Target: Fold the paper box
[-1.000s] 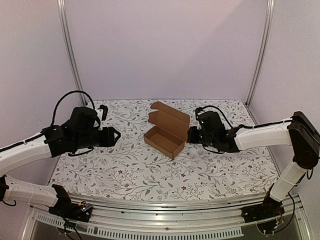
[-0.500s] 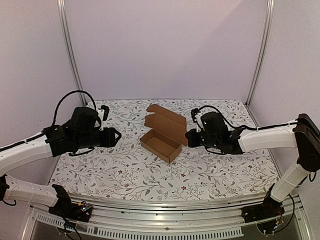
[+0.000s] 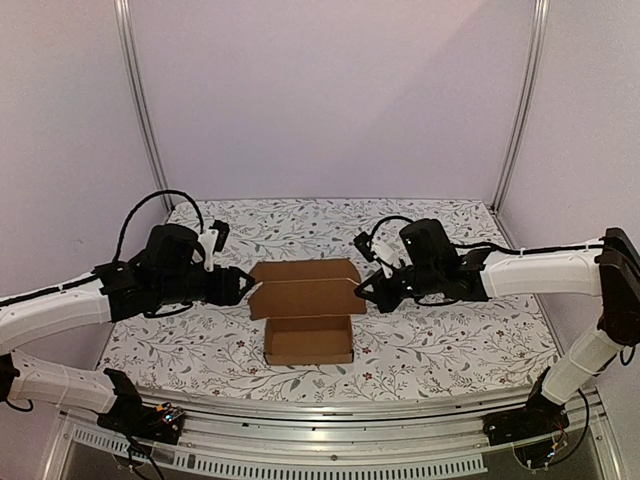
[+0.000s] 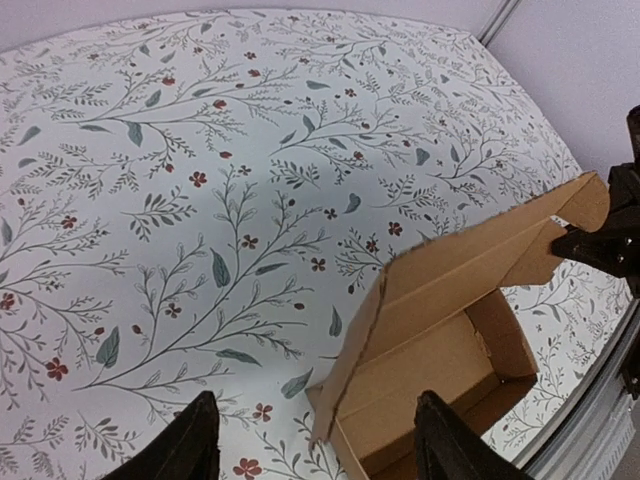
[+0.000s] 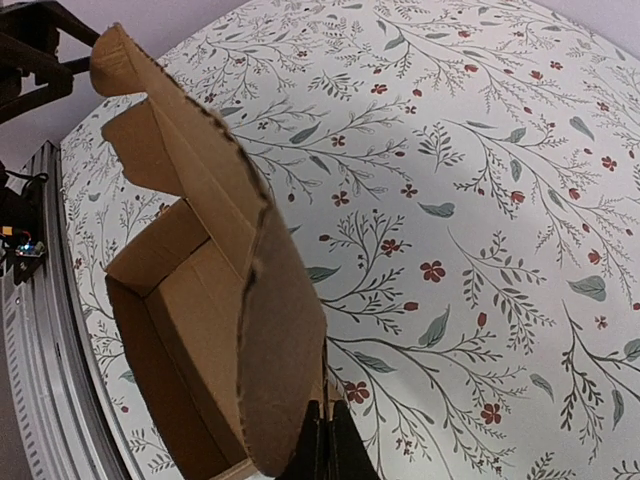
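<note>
Lying mid-table [image 3: 450, 350] with its long axis running arm to arm, the paper box [image 3: 308, 340] is flanked at its raised lid [image 3: 303, 297]: the left gripper [image 3: 243, 287] is spread apart just beside the left end, the right gripper [image 3: 362, 292] closed against the right end (a pinch cannot be confirmed)

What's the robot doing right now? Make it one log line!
paper box: lid up | right gripper: shut on its flap | left gripper: open, near box
</note>
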